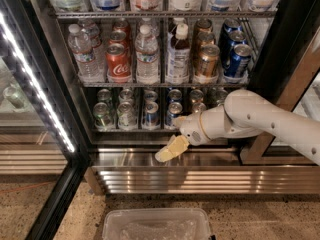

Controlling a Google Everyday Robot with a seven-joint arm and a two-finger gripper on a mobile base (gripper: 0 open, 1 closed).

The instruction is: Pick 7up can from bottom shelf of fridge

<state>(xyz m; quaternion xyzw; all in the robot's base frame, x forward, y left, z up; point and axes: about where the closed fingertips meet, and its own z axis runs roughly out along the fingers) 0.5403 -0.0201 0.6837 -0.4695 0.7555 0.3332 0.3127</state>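
The fridge (280,44) stands open, with wire racks inside. The bottom shelf (131,131) holds rows of small cans. Pale silvery-green 7up cans (103,116) stand in the left rows, blue cans (150,114) in the middle and gold-brown cans (197,105) to the right. My gripper (170,149) hangs on the white arm (250,116), which reaches in from the right. The gripper is empty, just below and in front of the shelf's steel front edge, under the blue cans and to the right of the 7up cans.
The rack above holds water bottles (81,54), a red cola can (118,63) and taller cans. A white LED strip (35,81) runs down the left door frame. A ribbed stainless base (200,180) lies below. A clear plastic bin (156,226) sits on the floor.
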